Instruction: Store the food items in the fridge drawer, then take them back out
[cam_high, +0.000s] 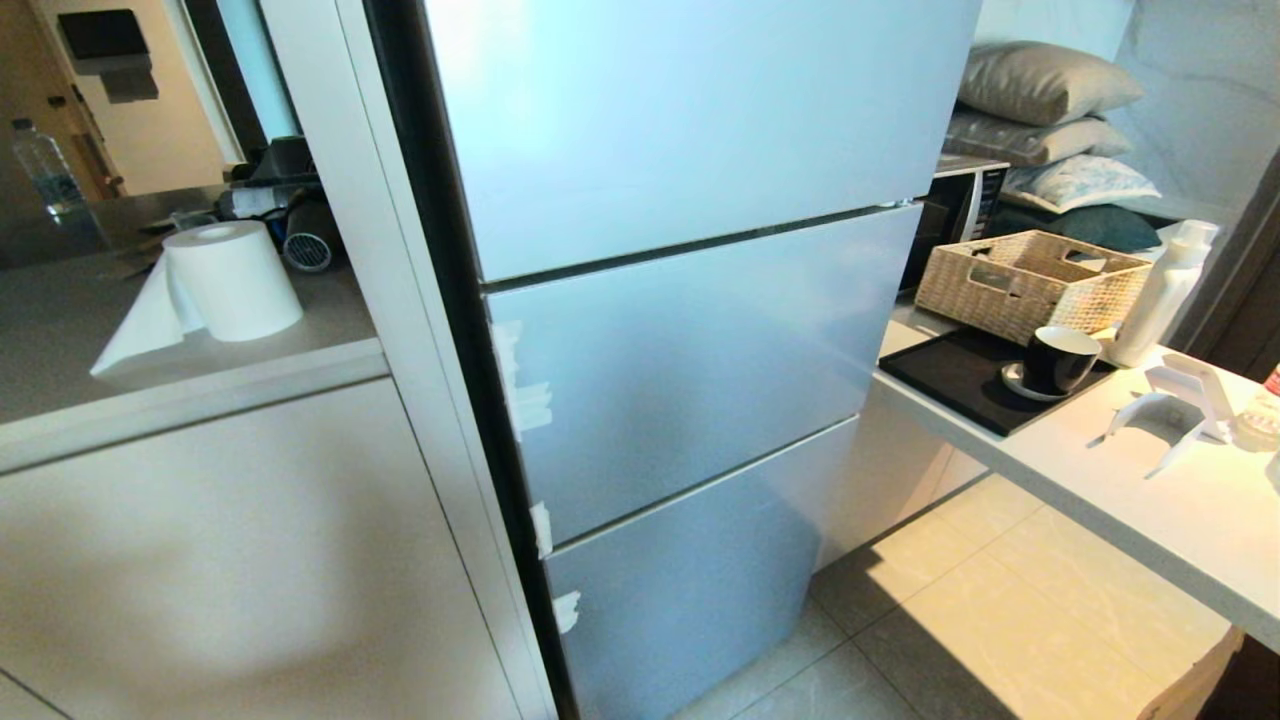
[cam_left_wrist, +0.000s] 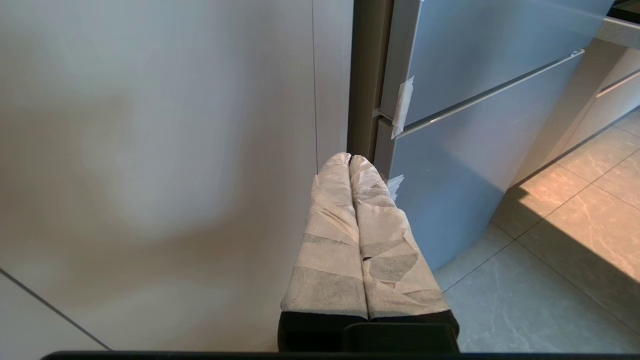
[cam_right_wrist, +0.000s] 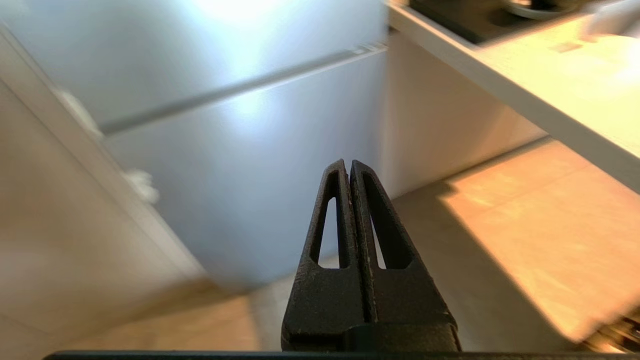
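The fridge (cam_high: 680, 330) stands with all its pale silvery-blue fronts pushed in. The fridge drawer and the food items are hidden from every view. My left gripper (cam_left_wrist: 350, 159), its fingers wrapped in white tape, is shut and empty, hanging low beside the white cabinet near the fridge's left edge. My right gripper (cam_right_wrist: 347, 165), with bare black fingers, is shut on nothing and points at the lowest fridge front (cam_right_wrist: 240, 175) above the floor. Neither arm shows in the head view.
A white counter (cam_high: 1150, 480) juts out right of the fridge with a black tray (cam_high: 950, 380), a dark cup (cam_high: 1058, 358), a wicker basket (cam_high: 1030, 280) and a white bottle (cam_high: 1165, 290). A paper roll (cam_high: 225, 280) sits on the left counter. Tiled floor (cam_high: 1000, 620) lies below.
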